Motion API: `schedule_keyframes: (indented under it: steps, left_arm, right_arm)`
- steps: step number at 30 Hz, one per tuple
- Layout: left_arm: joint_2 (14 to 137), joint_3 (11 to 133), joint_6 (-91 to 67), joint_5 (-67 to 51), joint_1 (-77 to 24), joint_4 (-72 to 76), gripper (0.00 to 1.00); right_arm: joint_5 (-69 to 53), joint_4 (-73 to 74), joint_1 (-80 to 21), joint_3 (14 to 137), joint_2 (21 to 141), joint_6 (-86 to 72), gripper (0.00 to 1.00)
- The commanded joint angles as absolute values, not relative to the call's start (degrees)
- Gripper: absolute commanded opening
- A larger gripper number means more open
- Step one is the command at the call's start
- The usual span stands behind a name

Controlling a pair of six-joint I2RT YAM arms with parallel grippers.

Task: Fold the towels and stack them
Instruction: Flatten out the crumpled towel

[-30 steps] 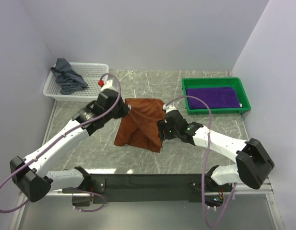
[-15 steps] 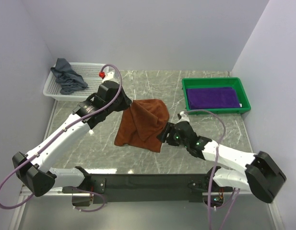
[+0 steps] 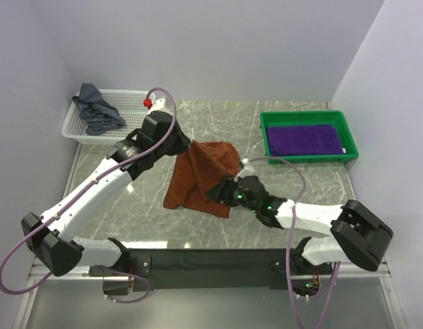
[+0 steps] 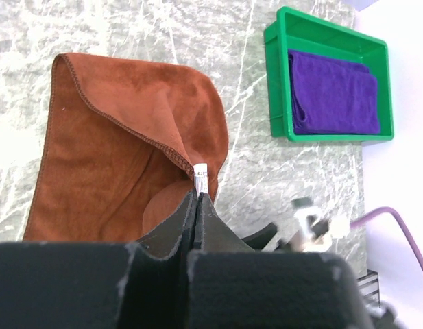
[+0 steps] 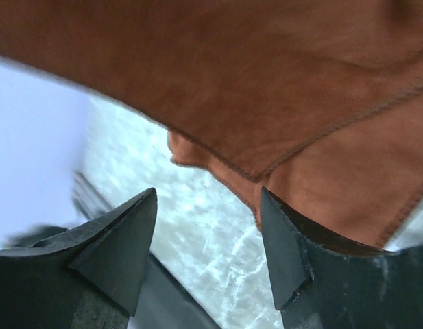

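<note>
- The overhead view was bright and evenly lit by soft light from above, and the pale walls had a faint violet cast.
- Shadows were weak, lying close beneath the arms and the rust-brown towel [image 3: 197, 181].
- The marble table [image 3: 293, 181] carried a mild sheen with a patch of hard glare at the front left edge.
- The left wrist view was sharp on the cloth, while the left gripper [image 4: 199, 185], close to the lens, was dark.
- The right wrist view was soft and smeared, with the table washed out.

rust-brown towel [image 3: 197, 181]: loosely doubled, upper corner raised off the desk [image 3: 218, 123] in the left gripper's [image 3: 186, 147] closed jaws, lower part lying mid-desk | purple towel [image 3: 304, 139]: folded flat in green tray [image 3: 263, 140] | grey-blue towel [image 3: 96, 110]: crumpled in white basket [image 3: 132, 103]
</note>
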State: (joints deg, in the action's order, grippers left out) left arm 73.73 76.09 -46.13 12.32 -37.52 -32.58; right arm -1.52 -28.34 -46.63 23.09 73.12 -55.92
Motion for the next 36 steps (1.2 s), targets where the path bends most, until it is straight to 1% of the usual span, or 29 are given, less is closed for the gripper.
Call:
schedule_keyframes:
  steps: [1, 2, 3, 7, 11, 14, 15, 20, 21, 27, 28, 29, 30, 32, 33, 34, 36]
  left_arm:
    - [74.3, 79.9, -46.5, 13.0, -37.4, -32.6, 0.01]
    - [74.4, 80.2, -46.4, 13.1, -37.3, -32.6, 0.01]
    - [74.8, 80.7, -46.1, 13.3, -37.2, -32.8, 0.01]
    - [75.5, 82.0, -46.1, 13.0, -37.2, -33.2, 0.01]
    - [75.5, 82.5, -46.1, 12.9, -37.3, -33.5, 0.01]
    - [75.6, 82.8, -46.1, 12.9, -37.1, -33.5, 0.01]
    - [75.5, 83.0, -46.0, 12.8, -37.1, -33.5, 0.01]
    - [75.8, 83.3, -45.9, 12.6, -37.1, -33.6, 0.01]
    - [75.8, 83.6, -45.7, 12.8, -37.1, -33.7, 0.01]
    - [76.0, 84.0, -45.5, 12.9, -37.1, -34.1, 0.01]
    - [75.9, 84.1, -45.6, 13.0, -37.2, -34.1, 0.01]
    - [75.9, 84.1, -45.6, 12.9, -37.1, -34.1, 0.01]
    - [75.9, 84.1, -45.6, 13.1, -37.1, -34.1, 0.01]
    - [75.9, 84.2, -45.7, 13.3, -37.1, -34.3, 0.01]
    - [75.9, 84.2, -45.7, 13.4, -37.1, -34.3, 0.01]
    - [75.9, 84.2, -45.7, 13.4, -37.1, -34.3, 0.01]
    - [76.1, 84.5, -45.7, 13.6, -37.2, -34.5, 0.01]
  right_arm:
    - [12.1, -19.7, -53.3, 35.2, 75.2, -38.1, 0.70]
    - [15.4, -14.3, -56.8, 37.0, 77.1, -35.0, 0.70]
    - [18.6, -12.4, -58.1, 39.9, 78.0, -29.8, 0.70]
    - [26.5, -6.5, -62.4, 45.1, 84.1, -21.8, 0.70]
    - [36.3, -2.7, -65.5, 49.4, 91.8, -18.0, 0.68]
    - [40.0, -0.8, -67.3, 52.6, 96.7, -17.2, 0.66]
    - [43.2, -0.4, -67.8, 53.3, 98.0, -17.5, 0.66]
    - [48.9, 0.2, -69.5, 56.9, 104.3, -16.2, 0.63]
    - [52.2, -1.5, -69.8, 57.7, 106.6, -14.6, 0.57]
    - [52.6, -4.2, -69.9, 57.3, 106.6, -12.2, 0.52]
    - [52.6, -4.6, -69.8, 57.2, 106.5, -11.8, 0.50]
    - [52.5, -5.0, -69.9, 57.1, 106.4, -11.6, 0.46]
    - [52.6, -5.4, -69.8, 57.1, 106.4, -11.4, 0.45]
    - [51.3, -7.1, -70.0, 56.7, 105.8, -10.1, 0.38]
    - [50.6, -7.1, -69.9, 56.5, 105.8, -10.4, 0.38]
    - [50.5, -7.5, -69.9, 56.2, 105.6, -10.4, 0.32]
    - [50.3, -9.0, -69.9, 55.0, 104.4, -10.2, 0.24]
